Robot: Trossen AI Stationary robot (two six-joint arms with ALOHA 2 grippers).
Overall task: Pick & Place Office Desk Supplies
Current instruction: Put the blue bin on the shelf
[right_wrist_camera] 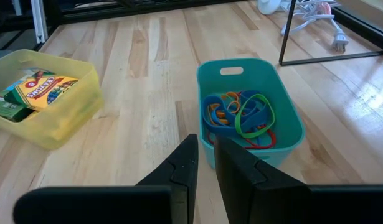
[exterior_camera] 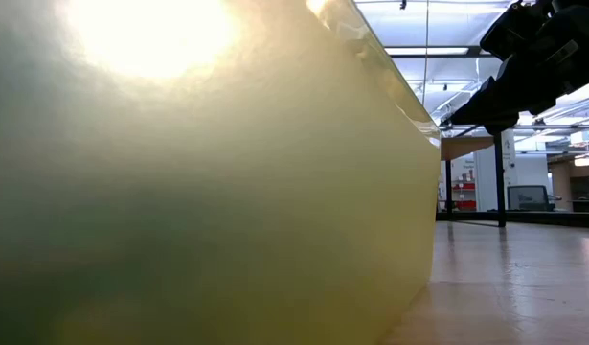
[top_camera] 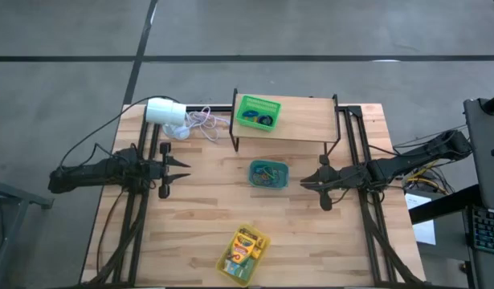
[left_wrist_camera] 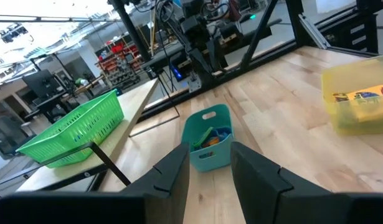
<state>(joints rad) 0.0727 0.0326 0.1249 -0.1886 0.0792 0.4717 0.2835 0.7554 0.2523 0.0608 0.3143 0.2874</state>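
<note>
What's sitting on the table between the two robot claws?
Seen from above, a teal bin of coloured rubber bands sits between the left end effector and the right end effector, nearer the right one; otherwise only bare wood.

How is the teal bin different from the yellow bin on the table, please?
The teal bin holds coloured rubber-band loops; the yellow bin holds crayon boxes. The teal bin sits at the table's centre between both grippers; the yellow bin sits near the front edge, turned at an angle. Both are small open plastic bins.
</note>
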